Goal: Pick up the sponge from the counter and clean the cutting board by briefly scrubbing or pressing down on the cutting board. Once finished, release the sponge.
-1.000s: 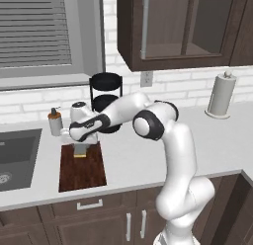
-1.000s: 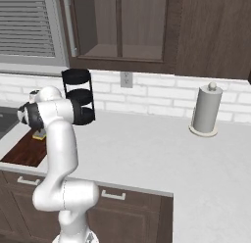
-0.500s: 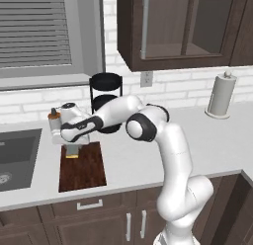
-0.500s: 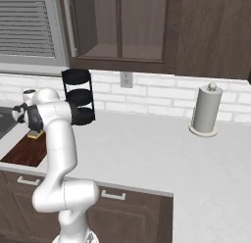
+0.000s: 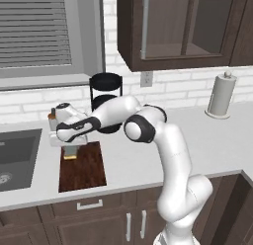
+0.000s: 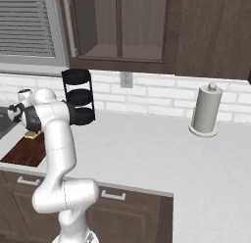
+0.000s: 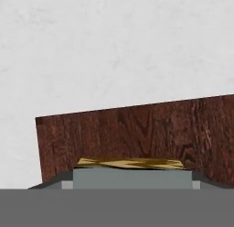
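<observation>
The pick-up looks done: the sponge (image 5: 70, 153) sits under the tool (image 5: 70, 149), pinched between its fingers as far as the left base view lets me judge — the jaws themselves are mostly hidden by the hand. Sponge and tool are at the far end of the cutting board (image 5: 83, 167), which lies on the counter (image 5: 148, 155) just beside the sink (image 5: 15, 157). In the hand view the yellow layer (image 7: 130, 163) lies low over the board's grain (image 7: 137, 130), touching or nearly so. Left to do — the brief press or scrub, if not already under way, then 1 release.
</observation>
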